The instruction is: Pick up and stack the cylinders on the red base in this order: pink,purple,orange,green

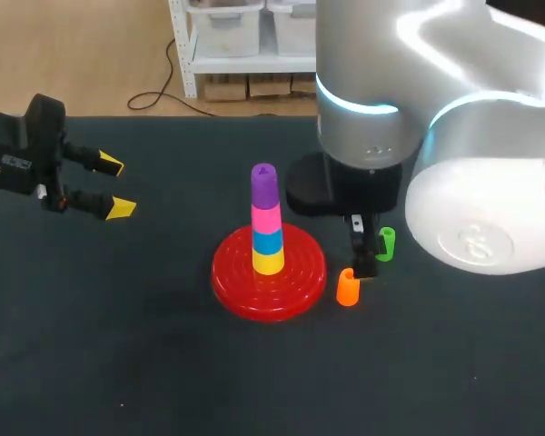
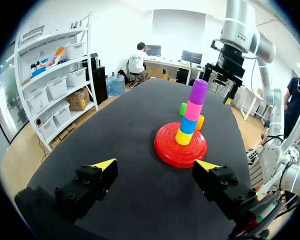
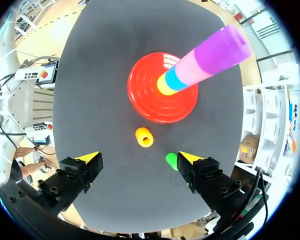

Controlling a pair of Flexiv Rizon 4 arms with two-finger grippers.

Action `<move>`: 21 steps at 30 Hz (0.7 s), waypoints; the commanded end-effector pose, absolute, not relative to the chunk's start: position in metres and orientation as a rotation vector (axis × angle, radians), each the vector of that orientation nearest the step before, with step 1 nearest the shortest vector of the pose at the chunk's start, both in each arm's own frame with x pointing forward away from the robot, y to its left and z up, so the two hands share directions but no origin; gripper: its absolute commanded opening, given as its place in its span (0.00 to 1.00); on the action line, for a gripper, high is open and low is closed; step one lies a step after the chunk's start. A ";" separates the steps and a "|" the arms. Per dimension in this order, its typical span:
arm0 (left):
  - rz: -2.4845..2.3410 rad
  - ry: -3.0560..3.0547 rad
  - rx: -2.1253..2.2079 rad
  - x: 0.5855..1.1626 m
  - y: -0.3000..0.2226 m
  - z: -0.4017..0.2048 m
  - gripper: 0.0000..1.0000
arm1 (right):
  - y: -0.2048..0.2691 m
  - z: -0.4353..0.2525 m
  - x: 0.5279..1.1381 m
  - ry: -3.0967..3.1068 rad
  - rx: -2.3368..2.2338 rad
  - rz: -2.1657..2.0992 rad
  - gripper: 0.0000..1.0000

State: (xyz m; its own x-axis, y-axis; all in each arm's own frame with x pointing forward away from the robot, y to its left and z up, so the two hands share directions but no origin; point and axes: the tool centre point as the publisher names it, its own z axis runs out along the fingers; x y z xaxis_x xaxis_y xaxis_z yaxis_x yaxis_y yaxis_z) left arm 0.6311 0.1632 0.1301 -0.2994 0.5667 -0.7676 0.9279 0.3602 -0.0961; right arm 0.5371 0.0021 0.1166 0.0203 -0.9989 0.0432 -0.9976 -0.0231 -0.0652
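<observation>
Since the purple cylinder tops the stack, grab the orange cylinder standing upright beside the red base, just ahead of your released right gripper; the left gripper, also spread empty, sits well apart.

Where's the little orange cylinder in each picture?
Head view: the orange cylinder stands just right of the red base.
Left wrist view: it peeks out from behind the stack, on the far side of the red base.
Right wrist view: it sits ahead of the right gripper, between it and the red base.
Shared landmark: the red base.
</observation>
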 end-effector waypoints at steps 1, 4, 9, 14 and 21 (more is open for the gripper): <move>-0.724 1.978 1.291 0.631 0.164 0.129 1.00 | -0.002 0.100 0.536 2.179 -2.220 -0.095 1.00; -0.724 1.978 1.291 0.631 0.164 0.129 1.00 | -0.001 0.090 0.539 2.174 -2.207 -0.072 1.00; -0.724 1.978 1.291 0.631 0.164 0.129 1.00 | 0.002 0.071 0.548 2.201 -2.194 -0.057 1.00; -0.724 1.978 1.291 0.631 0.164 0.129 1.00 | 0.002 0.052 0.555 2.254 -2.201 -0.043 1.00; -0.724 1.978 1.291 0.631 0.164 0.129 1.00 | 0.001 0.039 0.559 2.301 -2.202 0.008 1.00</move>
